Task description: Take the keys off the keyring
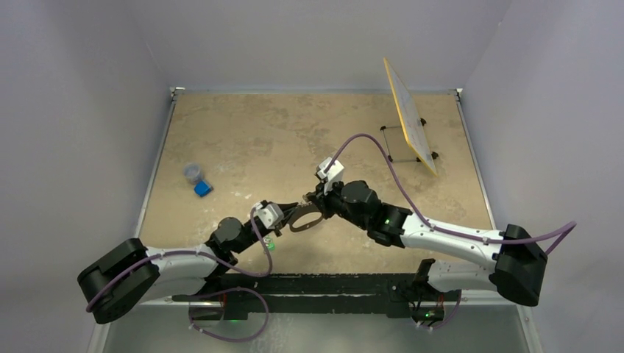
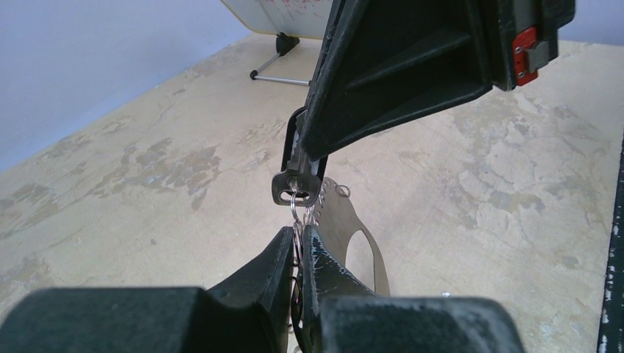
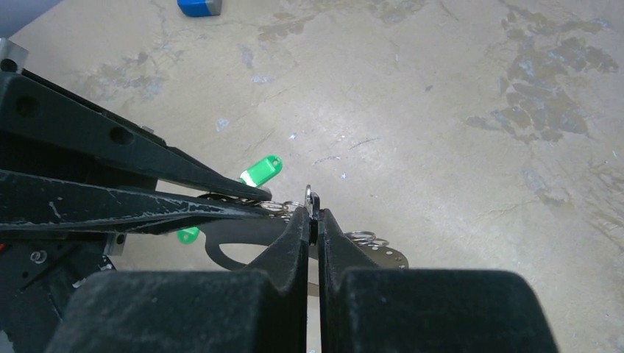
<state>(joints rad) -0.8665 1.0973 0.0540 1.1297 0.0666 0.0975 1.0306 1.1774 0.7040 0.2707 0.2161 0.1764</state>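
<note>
Both grippers meet above the middle of the table. My left gripper (image 1: 288, 215) (image 2: 300, 234) is shut on the small wire rings strung on the keyring (image 2: 346, 220), a flat pale oval loop hanging just beyond its fingertips. My right gripper (image 1: 313, 202) (image 3: 313, 215) is shut on the blade of a small key (image 2: 296, 187) that hangs from one of those rings. The key's blade is hidden between the right fingers. In the right wrist view the loop (image 3: 386, 257) shows below the jaws, with more small rings on it. The left fingers (image 3: 221, 195) come in from the left.
Bright green tags (image 3: 261, 170) (image 1: 271, 243) lie on the table under the left gripper. A blue block (image 1: 203, 188) and a small clear cup (image 1: 193, 173) sit at the left. A yellow-edged board on a wire stand (image 1: 410, 125) is at the back right.
</note>
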